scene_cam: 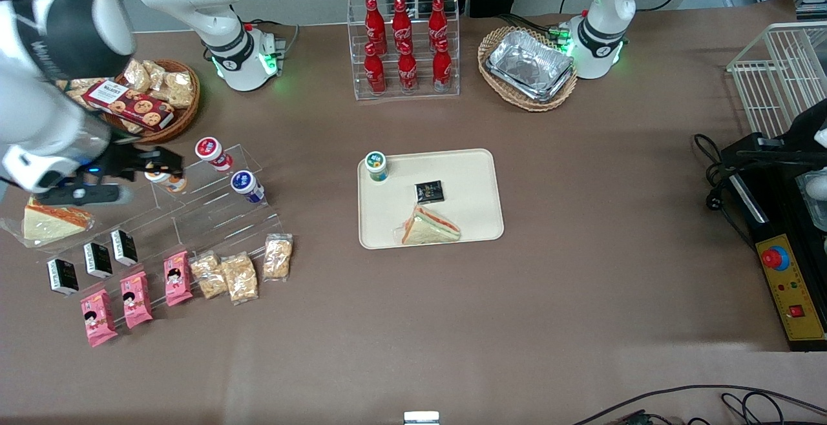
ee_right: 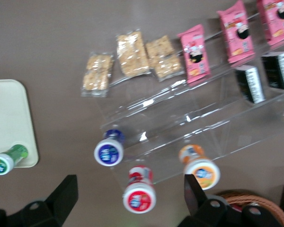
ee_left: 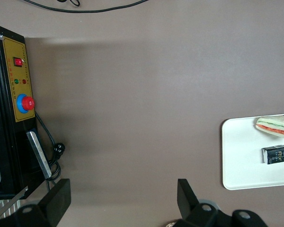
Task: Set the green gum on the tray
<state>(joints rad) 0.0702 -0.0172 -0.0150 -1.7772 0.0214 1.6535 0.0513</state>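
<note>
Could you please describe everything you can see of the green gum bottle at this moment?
The green gum is a small cylindrical bottle with a round lid, white at the rim and green in the centre, and a green-blue label on its body. It looks like plastic. It stands upright in a corner of the beige tray, on the side farther from the front camera, apart from the black packet and the sandwich. Nothing grips it: the pincer, open, hangs over the clear stepped rack.

Cola bottles (scene_cam: 402, 42) in clear rack, foil trays (scene_cam: 531, 65) in wicker basket, pink snack packets (scene_cam: 136, 299)
</note>
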